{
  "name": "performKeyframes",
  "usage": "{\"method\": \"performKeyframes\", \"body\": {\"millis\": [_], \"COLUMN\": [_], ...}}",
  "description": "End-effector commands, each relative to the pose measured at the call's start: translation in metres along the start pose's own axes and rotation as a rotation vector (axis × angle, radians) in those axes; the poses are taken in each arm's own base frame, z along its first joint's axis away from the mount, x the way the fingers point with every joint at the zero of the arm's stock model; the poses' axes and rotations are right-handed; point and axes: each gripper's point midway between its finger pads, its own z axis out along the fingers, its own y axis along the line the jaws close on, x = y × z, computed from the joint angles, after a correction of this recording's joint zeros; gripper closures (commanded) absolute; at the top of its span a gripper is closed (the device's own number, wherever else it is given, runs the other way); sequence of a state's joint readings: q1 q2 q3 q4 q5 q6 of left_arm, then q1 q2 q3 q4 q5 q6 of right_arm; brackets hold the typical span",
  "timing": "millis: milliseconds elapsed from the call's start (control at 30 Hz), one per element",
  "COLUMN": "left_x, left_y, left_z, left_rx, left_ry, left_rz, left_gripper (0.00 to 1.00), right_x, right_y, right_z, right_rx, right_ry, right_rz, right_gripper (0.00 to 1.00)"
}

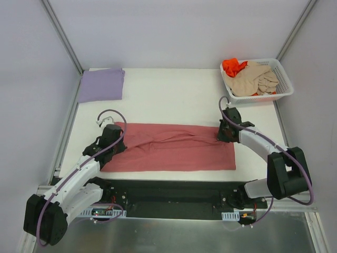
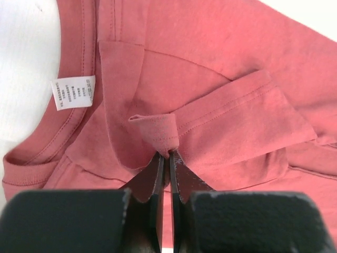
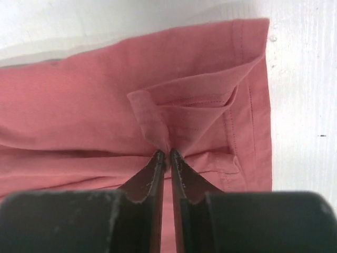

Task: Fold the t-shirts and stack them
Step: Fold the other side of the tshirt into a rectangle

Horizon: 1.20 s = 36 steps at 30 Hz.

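Your rose-red t-shirt (image 1: 168, 147) lies as a long strip across the table's middle. I'd judge you should lift both pinched ends together and level, so the fold lands square. The left gripper (image 2: 167, 155) is clamped on a tuck beside the collar at 9 o'clock and the right gripper (image 3: 167, 154) on one near the hem at 3 o'clock, with both arms low and angled inward.

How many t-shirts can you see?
4. The red t-shirt lies spread mid-table, the purple t-shirt folded at the far left corner, the beige t-shirt and orange t-shirt in the basket. More may hide underneath.
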State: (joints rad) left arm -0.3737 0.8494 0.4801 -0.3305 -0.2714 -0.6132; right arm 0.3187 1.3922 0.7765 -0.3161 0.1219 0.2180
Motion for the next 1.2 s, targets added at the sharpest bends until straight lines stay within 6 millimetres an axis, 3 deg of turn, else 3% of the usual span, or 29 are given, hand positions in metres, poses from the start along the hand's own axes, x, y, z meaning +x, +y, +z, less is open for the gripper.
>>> {"method": "performKeyframes", "body": {"millis": [0,33,100,167,200,233,300,333,433,533,600,700,800,933,1067,1167], "left_x": [0.016,0.018,0.024,0.027,0.025,0.028,0.018,0.012,-0.011,-0.032,-0.040,-0.046,-0.039,-0.015,0.006,0.018], "left_y": [0.011,0.015,0.032,0.038,0.033,0.032,0.026,0.024,0.010,-0.017,-0.037,-0.065,-0.080,-0.060,-0.034,-0.014], "left_z": [-0.004,-0.007,-0.019,-0.031,-0.039,-0.044,-0.056,-0.060,-0.070,-0.067,-0.054,-0.031,-0.003,0.029,0.048,0.055], "left_rx": [-0.054,-0.076,-0.156,-0.182,-0.168,-0.159,-0.130,-0.119,-0.067,0.018,0.069,0.128,0.142,0.022,-0.050,-0.103], "left_ry": [0.059,0.064,0.085,0.104,0.116,0.136,0.122,0.105,0.055,0.035,0.045,0.077,0.139,0.217,0.278,0.306], "left_rz": [-0.034,-0.051,-0.085,-0.123,-0.153,-0.164,-0.175,-0.173,-0.178,-0.136,-0.107,-0.090,-0.066,-0.058,-0.103,-0.120], "left_gripper": [1.00,1.00,0.95,0.93,0.86,0.65,0.06,0.01,0.01,0.01,0.01,0.01,0.01,0.01,0.01,0.01], "right_x": [0.008,0.013,0.022,0.035,0.040,0.040,0.036,0.029,0.003,-0.016,-0.024,-0.030,-0.036,-0.024,-0.008,-0.003], "right_y": [-0.011,-0.018,-0.034,-0.046,-0.049,-0.051,-0.050,-0.045,-0.012,0.034,0.055,0.060,0.051,0.013,-0.023,-0.058], "right_z": [-0.005,-0.009,-0.018,-0.031,-0.038,-0.045,-0.058,-0.063,-0.072,-0.079,-0.074,-0.043,-0.018,0.001,-0.002,-0.017], "right_rx": [0.035,0.068,0.133,0.170,0.171,0.163,0.131,0.102,-0.084,-0.290,-0.326,-0.177,0.000,0.247,0.365,0.440], "right_ry": [0.009,0.017,0.030,0.055,0.054,0.038,-0.007,-0.038,-0.152,-0.162,-0.135,-0.052,0.017,0.091,0.106,0.095], "right_rz": [-0.004,0.000,0.011,0.018,0.018,0.021,0.020,0.020,-0.030,-0.103,-0.171,-0.256,-0.293,-0.288,-0.257,-0.184], "right_gripper": [0.85,0.81,0.62,0.55,0.50,0.43,0.30,0.23,0.04,0.04,0.04,0.04,0.04,0.04,0.04,0.04]}}
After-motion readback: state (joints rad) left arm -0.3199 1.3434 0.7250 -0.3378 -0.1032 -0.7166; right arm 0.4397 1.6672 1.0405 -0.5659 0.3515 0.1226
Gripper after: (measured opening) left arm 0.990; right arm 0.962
